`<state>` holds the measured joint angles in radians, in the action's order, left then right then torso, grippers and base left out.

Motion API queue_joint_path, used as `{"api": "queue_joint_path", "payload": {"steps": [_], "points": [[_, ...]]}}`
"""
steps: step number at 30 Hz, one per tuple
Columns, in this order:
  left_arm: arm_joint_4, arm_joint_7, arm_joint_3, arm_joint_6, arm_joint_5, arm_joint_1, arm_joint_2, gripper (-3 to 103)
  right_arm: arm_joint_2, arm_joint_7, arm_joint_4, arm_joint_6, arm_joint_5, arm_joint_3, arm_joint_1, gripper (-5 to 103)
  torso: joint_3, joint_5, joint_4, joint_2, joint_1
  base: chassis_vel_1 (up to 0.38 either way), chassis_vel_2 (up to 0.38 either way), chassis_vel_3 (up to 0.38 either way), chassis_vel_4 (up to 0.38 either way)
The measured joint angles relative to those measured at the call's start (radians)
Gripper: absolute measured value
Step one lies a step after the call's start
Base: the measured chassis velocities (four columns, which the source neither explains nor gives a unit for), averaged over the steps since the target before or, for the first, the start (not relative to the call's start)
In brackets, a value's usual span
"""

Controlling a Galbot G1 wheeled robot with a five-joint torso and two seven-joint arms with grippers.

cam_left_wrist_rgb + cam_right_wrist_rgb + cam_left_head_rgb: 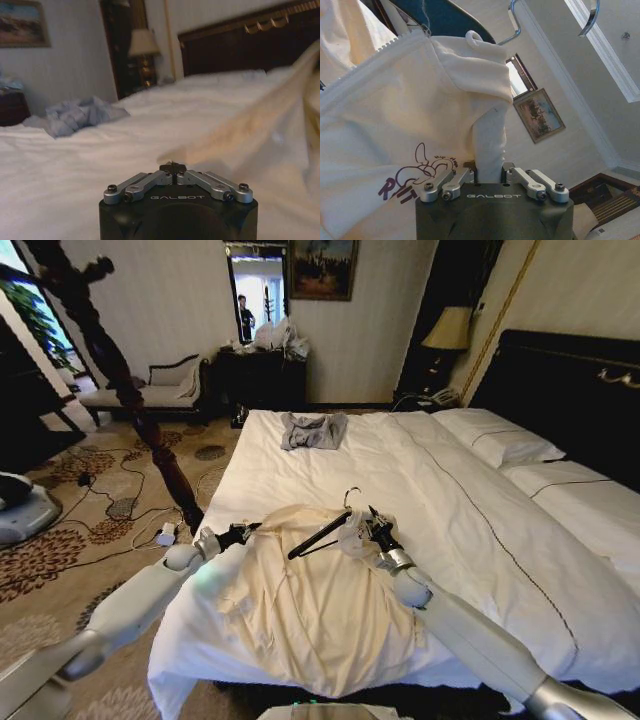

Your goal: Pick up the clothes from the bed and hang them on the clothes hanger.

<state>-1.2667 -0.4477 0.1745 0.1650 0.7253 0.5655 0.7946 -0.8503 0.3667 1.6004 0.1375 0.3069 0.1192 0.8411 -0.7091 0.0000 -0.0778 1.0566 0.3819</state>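
Clothes [300, 605]: thin, soft, matt cream cloth, creased, with a ribbed seam edge and a printed maroon logo in the right wrist view. Clothes hanger [320, 535], with one end inside the clothes: matt black body, glossy silver wire hook. Bed [480, 520]: smooth white cloth sheets; dark headboard with shiny gold trim. Left gripper [243, 532] and right gripper [377, 531]: matt black housing, brushed silver metal linkages with dark screws. Coat stand [130, 390], beside the bed: dark polished wood.

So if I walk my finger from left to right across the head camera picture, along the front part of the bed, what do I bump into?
Left gripper → black hanger → right gripper, pinching a bit of the cream shirt → bare white bed sheet.
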Motion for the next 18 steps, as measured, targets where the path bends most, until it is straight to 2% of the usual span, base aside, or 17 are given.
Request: {"api": "queue_joint_path", "payload": {"steps": [5,12,16,18], "points": [[-0.146,0.068,-0.046,-0.046,0.124,0.026,-0.034,0,-0.004,0.003,0.004,0.025,-0.016,-0.001,-0.026,22,0.000,0.0000,0.0001,0.000,0.000,0.000,0.000,0.000,0.000],[-0.283,0.149,-0.077,-0.096,0.215,0.039,-0.066,0,-0.003,0.003,0.002,0.064,-0.038,0.019,-0.075,22,0.000,0.0000,0.0000,0.000,0.000,0.000,0.000,0.000,0.000],[-0.382,0.237,-0.087,-0.145,0.281,0.038,-0.082,0,-0.005,0.001,-0.005,0.109,-0.063,0.038,-0.118,22,0.000,0.0000,0.0000,0.000,0.000,0.000,0.000,0.000,0.000],[-0.406,0.255,-0.090,-0.156,0.292,0.038,-0.086,0,-0.005,0.001,-0.007,0.122,-0.071,0.043,-0.126,22,0.000,0.0000,0.0000,0.000,0.000,0.000,0.000,0.000,0.000]]}}
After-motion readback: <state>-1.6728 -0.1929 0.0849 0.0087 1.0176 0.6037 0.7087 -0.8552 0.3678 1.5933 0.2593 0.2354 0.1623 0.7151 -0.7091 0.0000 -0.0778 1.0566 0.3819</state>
